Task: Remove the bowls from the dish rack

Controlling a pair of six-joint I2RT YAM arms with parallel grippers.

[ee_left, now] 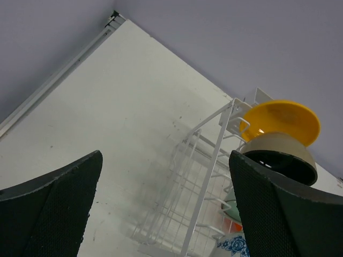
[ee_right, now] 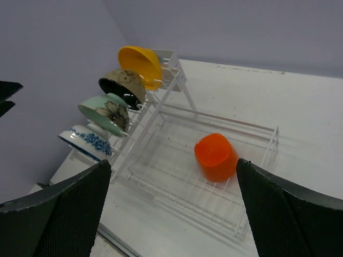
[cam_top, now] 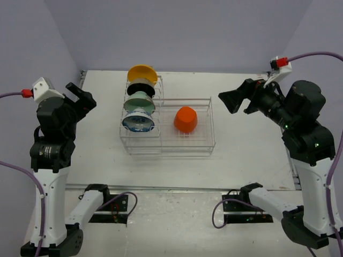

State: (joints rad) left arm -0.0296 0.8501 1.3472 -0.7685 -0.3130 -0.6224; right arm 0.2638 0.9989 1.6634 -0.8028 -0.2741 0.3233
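The white wire dish rack (cam_top: 201,147) stands mid-table. Its tall slotted section holds a row of bowls on edge: yellow (cam_top: 142,73) at the back, then black (cam_top: 140,89), mint green (cam_top: 139,101) and blue-and-white (cam_top: 138,121) at the front. An orange-red bowl (cam_top: 185,119) lies upside down in the low basket. My left gripper (cam_top: 81,96) hovers open, well left of the rack. My right gripper (cam_top: 231,100) hovers open, right of the basket, above the table. Both hold nothing. The right wrist view shows the orange-red bowl (ee_right: 215,156) and the slotted bowls (ee_right: 140,65).
The white table (cam_top: 252,150) has a raised rail along its left edge (ee_left: 64,69) and purple walls behind. Both arm bases and cables sit at the near edge (cam_top: 171,206).
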